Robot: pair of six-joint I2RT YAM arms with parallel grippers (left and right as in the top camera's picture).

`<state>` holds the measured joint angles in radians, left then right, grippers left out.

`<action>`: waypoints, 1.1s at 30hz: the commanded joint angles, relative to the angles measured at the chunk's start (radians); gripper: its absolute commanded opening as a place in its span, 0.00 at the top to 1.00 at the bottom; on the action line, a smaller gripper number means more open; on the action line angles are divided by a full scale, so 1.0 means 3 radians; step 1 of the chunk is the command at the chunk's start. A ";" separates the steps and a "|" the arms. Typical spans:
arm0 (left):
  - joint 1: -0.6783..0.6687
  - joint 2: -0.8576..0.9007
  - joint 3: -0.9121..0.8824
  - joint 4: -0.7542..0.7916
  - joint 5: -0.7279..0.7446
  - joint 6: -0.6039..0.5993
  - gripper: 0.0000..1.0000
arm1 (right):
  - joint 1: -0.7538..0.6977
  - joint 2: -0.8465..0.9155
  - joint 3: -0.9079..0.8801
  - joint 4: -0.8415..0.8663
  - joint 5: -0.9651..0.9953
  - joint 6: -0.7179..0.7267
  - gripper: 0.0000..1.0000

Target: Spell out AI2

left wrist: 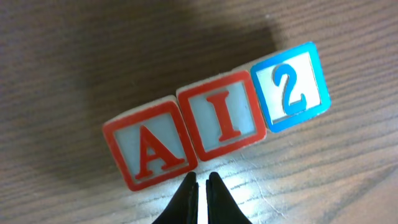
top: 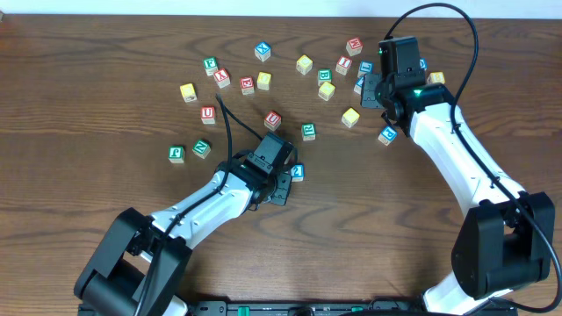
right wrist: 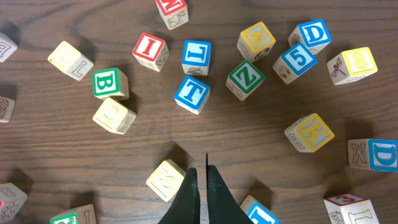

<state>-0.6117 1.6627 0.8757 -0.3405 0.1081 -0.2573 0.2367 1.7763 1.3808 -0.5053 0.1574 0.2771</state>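
Observation:
In the left wrist view three blocks stand side by side in a slightly tilted row: a red A block, a red I block and a blue 2 block. My left gripper is shut and empty, just in front of the seam between A and I. In the overhead view the left gripper covers most of the row; only the blue 2 block shows. My right gripper is shut and empty above loose blocks at the far right.
Several loose letter blocks lie scattered across the far half of the table, among them a blue T, a red I, a green Z, a green B and a yellow block beside the right fingers.

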 commanded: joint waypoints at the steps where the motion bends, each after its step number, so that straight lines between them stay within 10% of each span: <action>1: -0.0005 0.0019 -0.0027 -0.0061 0.0137 0.0046 0.92 | -0.0014 -0.0060 0.0060 -0.0013 0.0029 -0.0042 0.99; 33: 0.0033 -0.0481 -0.0027 -0.0609 -0.0885 -0.0088 0.93 | -0.0014 -0.0058 0.0060 -0.0027 0.0031 -0.0043 0.99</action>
<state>-0.6109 1.5307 0.8749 -0.5194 -0.0723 -0.2653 0.2367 1.7763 1.3808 -0.5087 0.1574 0.2771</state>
